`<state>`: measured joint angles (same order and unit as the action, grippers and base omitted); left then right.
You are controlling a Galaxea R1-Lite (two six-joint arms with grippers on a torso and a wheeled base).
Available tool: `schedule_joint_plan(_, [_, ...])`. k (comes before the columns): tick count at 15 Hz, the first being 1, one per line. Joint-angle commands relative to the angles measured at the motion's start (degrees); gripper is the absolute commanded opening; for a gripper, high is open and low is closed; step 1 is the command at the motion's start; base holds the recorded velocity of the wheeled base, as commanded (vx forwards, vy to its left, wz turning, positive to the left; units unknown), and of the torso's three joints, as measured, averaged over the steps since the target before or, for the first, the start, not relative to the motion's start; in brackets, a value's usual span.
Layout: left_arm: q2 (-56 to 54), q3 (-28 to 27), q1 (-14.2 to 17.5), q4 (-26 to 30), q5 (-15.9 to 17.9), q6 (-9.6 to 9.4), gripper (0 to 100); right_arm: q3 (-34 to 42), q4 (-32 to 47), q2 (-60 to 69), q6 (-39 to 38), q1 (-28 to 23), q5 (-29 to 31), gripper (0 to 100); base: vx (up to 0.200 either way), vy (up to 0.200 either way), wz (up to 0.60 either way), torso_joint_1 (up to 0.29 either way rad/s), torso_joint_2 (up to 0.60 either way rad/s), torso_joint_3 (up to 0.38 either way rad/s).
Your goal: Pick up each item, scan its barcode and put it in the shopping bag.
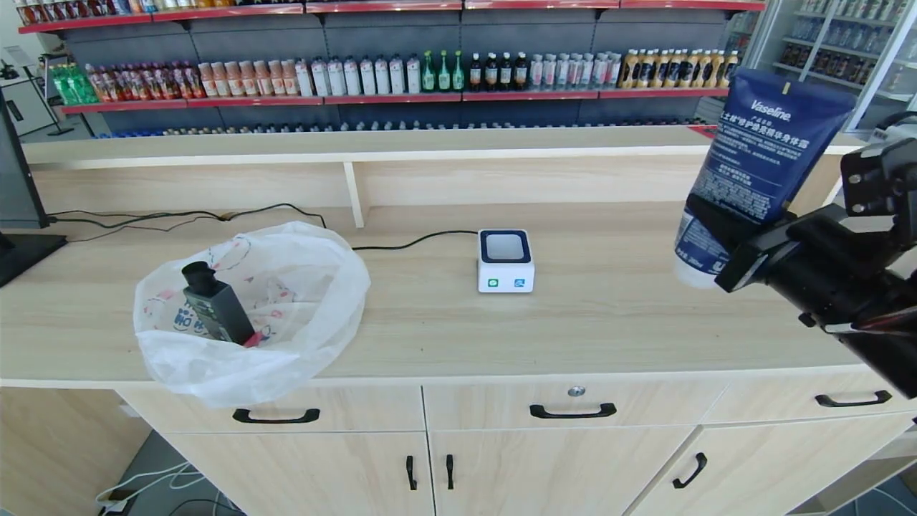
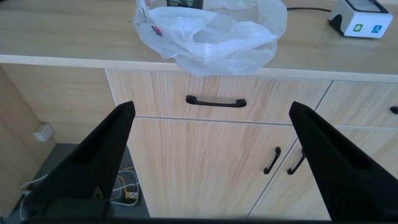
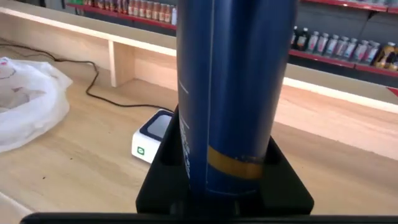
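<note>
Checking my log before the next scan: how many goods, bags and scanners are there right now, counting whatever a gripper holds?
2 goods: blue tube held in the right gripper, dark bottle inside the shopping bag
1 shopping bag
1 scanner
Total: 4

A long pale wooden counter [image 1: 609, 315] runs across the scene. Along its far edge rises a raised ledge [image 1: 358, 143], propped by a short upright divider [image 1: 354, 193]. Black cables [image 1: 179, 215] trail over the counter's far left part, near a dark monitor base [image 1: 21, 251] at its left end. Under its front edge sit drawers with black handles [image 1: 276, 416] and a small round lock [image 1: 576, 391], with cupboard doors [image 1: 322, 473] below. Behind the counter stand red-edged shelves of bottles [image 1: 401, 72].
</note>
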<state>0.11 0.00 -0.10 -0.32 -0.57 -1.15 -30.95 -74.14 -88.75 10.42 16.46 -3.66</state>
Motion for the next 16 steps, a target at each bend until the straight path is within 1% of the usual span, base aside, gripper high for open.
schedule_joint_plan(1, [-0.02, 0.00, 0.01, -0.03, 0.05, 0.00, 100, -3.24, 2.51, -2.66, 1.27, 6.75, 9.37, 0, 0.000, 0.000, 0.00, 0.000, 0.00, 0.000])
schedule_joint_plan(2, [-0.02, 0.00, 0.01, -0.03, -0.04, 0.00, 100, -4.03, 2.42, -3.54, 1.35, 8.86, 12.71, 0, 0.000, 0.000, 0.00, 0.000, 0.00, 0.000])
schedule_joint_plan(3, [-0.02, 0.00, 0.01, -0.03, -0.04, 0.00, 100, -4.47, 2.42, -3.71, 1.62, 10.44, 14.56, 0, 0.000, 0.000, 0.00, 0.000, 0.00, 0.000])
schedule_joint_plan(4, [-0.02, 0.00, 0.01, -0.03, -0.04, 0.00, 100, -4.91, 2.60, -3.80, 1.88, 10.88, 16.49, 0, 0.000, 0.000, 0.00, 0.000, 0.00, 0.000])
schedule_joint_plan(6, [-0.02, 0.00, 0.10, -0.03, -0.04, 0.00, 100, -6.84, 2.60, -4.50, 2.32, 11.32, 18.25, 0, 0.000, 0.000, 0.00, 0.000, 0.00, 0.000])
schedule_joint_plan(7, [-0.02, 0.00, 0.01, -0.03, 0.05, -0.17, 100, -7.10, 2.69, -4.68, 2.85, 13.60, 18.95, 0, 0.000, 0.000, 0.00, 0.000, 0.00, 0.000])
schedule_joint_plan(8, [-0.02, 0.00, 0.01, -0.03, -0.04, 0.00, 100, -7.02, 2.60, -5.56, 2.58, 14.92, 21.06, 0, 0.000, 0.000, 0.00, 0.000, 0.00, 0.000])
schedule_joint_plan(15, [-0.02, 0.00, 0.01, -0.03, -0.04, 0.00, 100, -7.19, 2.51, -6.35, 1.27, 15.01, 21.24, 0, 0.000, 0.000, 0.00, 0.000, 0.00, 0.000])
schedule_joint_plan(16, [-0.02, 0.00, 0.01, -0.03, -0.04, 0.00, 100, -7.81, 2.51, -6.53, 1.18, 15.01, 21.24, 0, -0.200, 0.000, 0.00, 0.002, 0.00, -0.002])
